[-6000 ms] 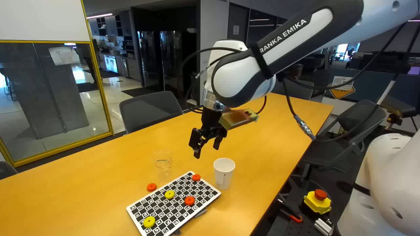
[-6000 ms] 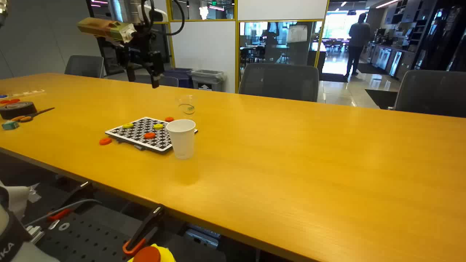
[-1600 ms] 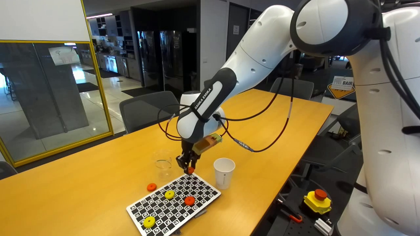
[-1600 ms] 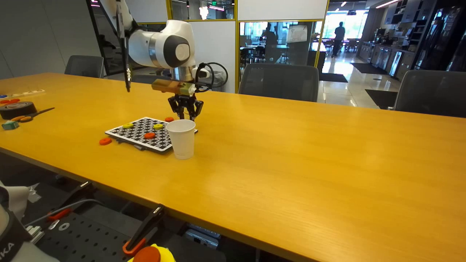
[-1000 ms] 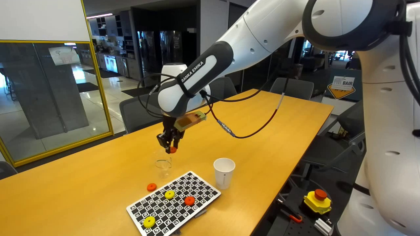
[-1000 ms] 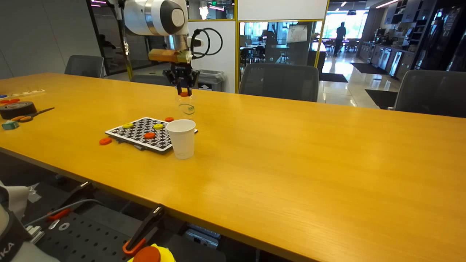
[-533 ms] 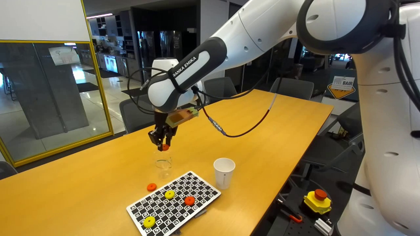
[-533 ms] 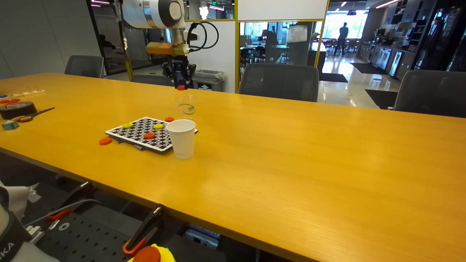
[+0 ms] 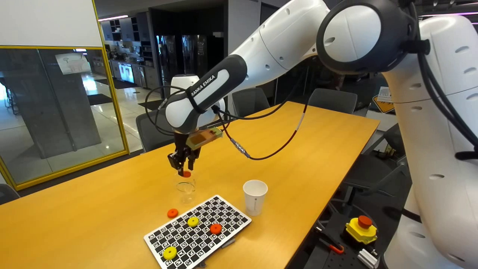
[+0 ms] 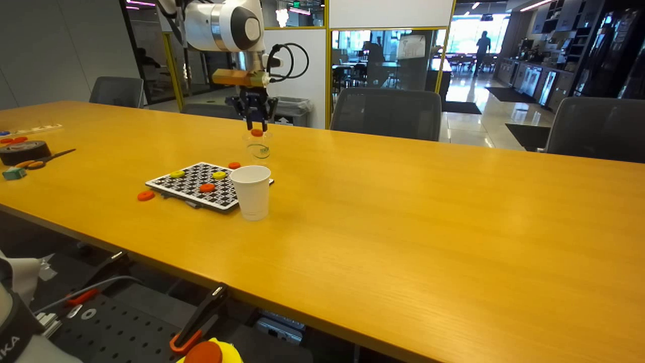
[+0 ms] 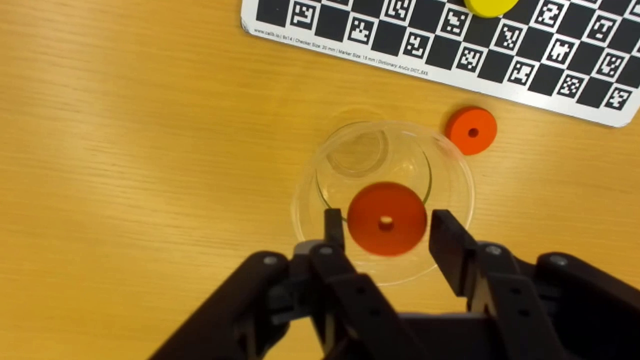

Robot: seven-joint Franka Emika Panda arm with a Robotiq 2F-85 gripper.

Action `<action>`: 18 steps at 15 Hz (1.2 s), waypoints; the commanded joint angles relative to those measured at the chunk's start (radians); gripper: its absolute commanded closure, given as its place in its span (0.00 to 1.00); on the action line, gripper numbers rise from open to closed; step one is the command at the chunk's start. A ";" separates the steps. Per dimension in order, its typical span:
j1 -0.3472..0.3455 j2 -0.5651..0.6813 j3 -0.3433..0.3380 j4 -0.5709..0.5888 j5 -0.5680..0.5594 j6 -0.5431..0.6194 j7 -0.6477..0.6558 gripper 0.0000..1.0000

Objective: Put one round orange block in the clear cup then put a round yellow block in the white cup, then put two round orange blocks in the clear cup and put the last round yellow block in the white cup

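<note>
Just below the fingertips of my gripper (image 9: 186, 169) is a round orange block (image 11: 375, 242), at the mouth of the clear cup (image 10: 258, 151). In the wrist view a gap shows on each side of this block, so the fingers (image 11: 447, 240) stand open around it without touching. A second orange block (image 9: 172, 213) lies on the table beside the checkered board, and a third orange block (image 9: 216, 229) is on the board. Two round yellow blocks, a nearer yellow block (image 9: 170, 253) and another yellow block (image 9: 193, 222), also rest there. The white cup (image 9: 255, 198) stands upright by the board's corner.
The checkered board (image 9: 235, 223) lies flat between the cups' front sides. In an exterior view another orange-red piece (image 10: 146, 195) lies off the board, with a tape roll (image 10: 25, 151), scissors (image 10: 55, 155) and a green block (image 10: 14, 173) farther left.
The orange block was picked from the board's corner and carried over the clear cup. Since half a second ago my gripper has come down slightly and its fingers have parted, the block dropping below them.
</note>
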 commanded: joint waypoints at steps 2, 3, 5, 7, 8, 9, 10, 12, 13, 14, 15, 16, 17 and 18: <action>-0.011 0.027 0.009 0.061 0.028 -0.051 -0.022 0.10; -0.010 0.023 0.010 0.057 0.030 -0.055 -0.021 0.03; -0.004 0.008 0.009 0.042 0.029 -0.054 -0.009 0.00; 0.007 -0.015 0.010 0.013 0.023 -0.051 0.010 0.00; 0.013 -0.030 0.012 -0.006 0.024 -0.053 0.023 0.00; 0.018 -0.038 0.015 -0.016 0.025 -0.056 0.031 0.00; 0.028 -0.056 0.018 -0.044 0.025 -0.055 0.051 0.00; 0.049 -0.089 0.022 -0.103 0.021 -0.039 0.093 0.00; 0.058 -0.104 0.025 -0.128 0.021 -0.034 0.114 0.00; 0.067 -0.124 0.028 -0.165 0.023 -0.021 0.139 0.00; 0.074 -0.141 0.032 -0.201 0.029 -0.008 0.160 0.00; 0.079 -0.155 0.037 -0.237 0.037 0.006 0.176 0.00; 0.082 -0.164 0.042 -0.267 0.049 0.018 0.189 0.00; 0.081 -0.165 0.051 -0.297 0.067 0.041 0.189 0.00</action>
